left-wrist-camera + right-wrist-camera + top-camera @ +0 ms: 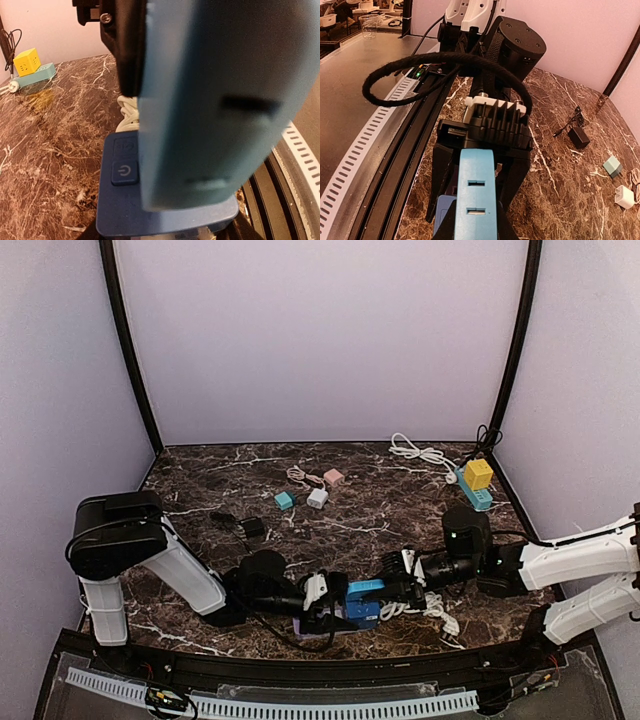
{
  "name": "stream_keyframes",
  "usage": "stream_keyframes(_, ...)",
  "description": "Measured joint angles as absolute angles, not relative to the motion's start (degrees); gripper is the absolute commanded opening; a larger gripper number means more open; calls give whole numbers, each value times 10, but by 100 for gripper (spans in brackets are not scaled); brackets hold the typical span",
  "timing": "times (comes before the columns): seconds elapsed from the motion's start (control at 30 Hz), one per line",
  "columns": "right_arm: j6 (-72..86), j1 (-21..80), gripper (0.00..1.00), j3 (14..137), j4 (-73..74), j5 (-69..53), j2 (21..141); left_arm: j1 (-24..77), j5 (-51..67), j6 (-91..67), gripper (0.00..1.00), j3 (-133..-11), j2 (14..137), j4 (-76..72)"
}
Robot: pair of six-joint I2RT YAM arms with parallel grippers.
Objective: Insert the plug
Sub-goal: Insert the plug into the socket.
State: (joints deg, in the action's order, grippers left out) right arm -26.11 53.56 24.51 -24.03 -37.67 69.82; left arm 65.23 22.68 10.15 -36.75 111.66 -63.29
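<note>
**Top view:** the right fingers, clenched on the light-blue block that we take for the plug, hold it over the dark-blue socket box at the near middle of the surface.

**Left wrist view:** the left fingers flank the socket box; we cannot tell whether they grip it. We judge that two opposed grips could tilt the block off the socket.

**Right wrist view:** a clear cup stands far off, its contents indiscernible.

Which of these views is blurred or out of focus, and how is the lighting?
Left wrist: the pale blue power strip fills the frame, too close and blurred; the dark blue block beneath is sharper. Right wrist: that strip's slots are crisp. Top external: sharp, evenly lit, dark table.
</note>
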Motion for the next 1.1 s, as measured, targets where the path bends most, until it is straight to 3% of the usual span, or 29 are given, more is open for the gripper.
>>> stream_keyframes(1.1, -252, 537, 0, 240, -271, -364, 734, 646, 244, 94, 1, -371, 1117, -620)
